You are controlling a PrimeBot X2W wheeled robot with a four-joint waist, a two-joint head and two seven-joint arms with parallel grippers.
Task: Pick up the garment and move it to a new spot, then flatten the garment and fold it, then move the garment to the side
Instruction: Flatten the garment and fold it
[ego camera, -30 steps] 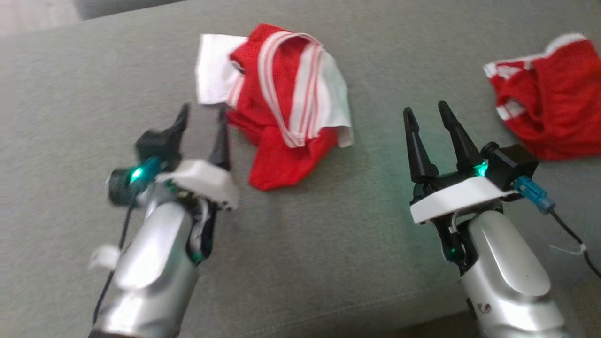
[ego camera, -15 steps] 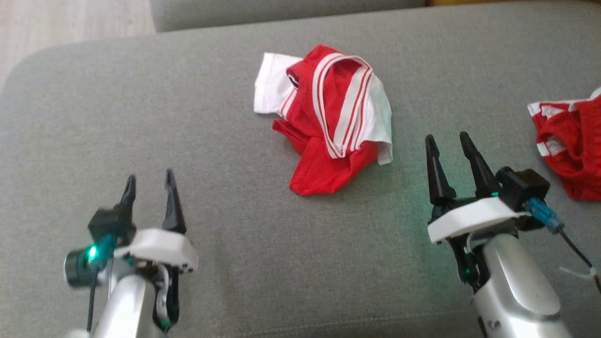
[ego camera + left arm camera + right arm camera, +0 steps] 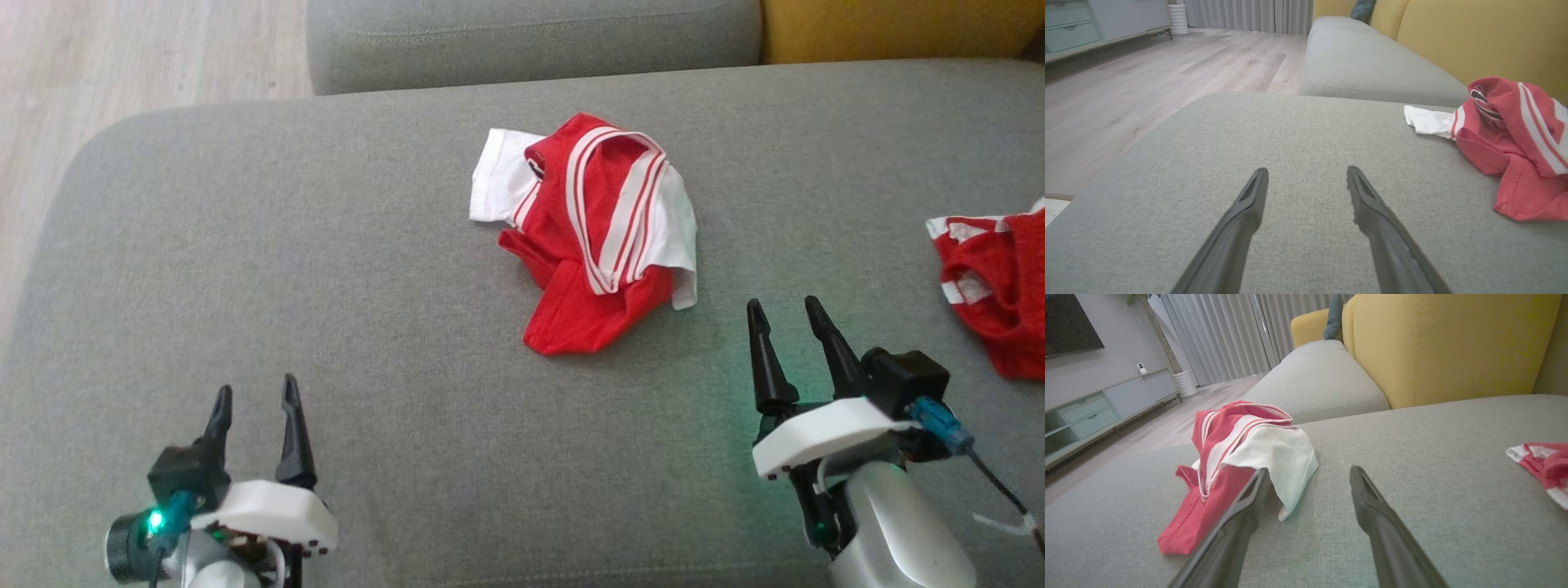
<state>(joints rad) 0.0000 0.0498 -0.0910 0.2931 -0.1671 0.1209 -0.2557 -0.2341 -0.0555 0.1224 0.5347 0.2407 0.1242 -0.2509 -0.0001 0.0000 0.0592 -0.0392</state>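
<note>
The grey sofa takes up most of what I see from here, with a yellow back behind it and pale wood floor off its rounded left end. The garment lies in a crumpled heap in the middle of the seat, toward the back. It is red cloth with white panels, and a loop of white striped trim lies across the top. A second red piece sits well apart at the right edge.

The right tool hangs near the heap's lower right corner. It does not touch the heap, its fingers are spread, and it holds nothing. The left tool is well apart to the left near the seat's front, and it is also spread wide and empty.

I judge that nothing has been picked up yet, and the bunching looks like the main risk. If a tool pinches only the trim loop or one top layer, the garment will likely come up twisted and be harder to flatten. If it goes too deep into the soft seat, the fingers may catch the upholstery along with the cloth. A drag to the left could carry the garment over the rounded end onto the floor. The other red piece looks similar enough to be grabbed by mistake.
</note>
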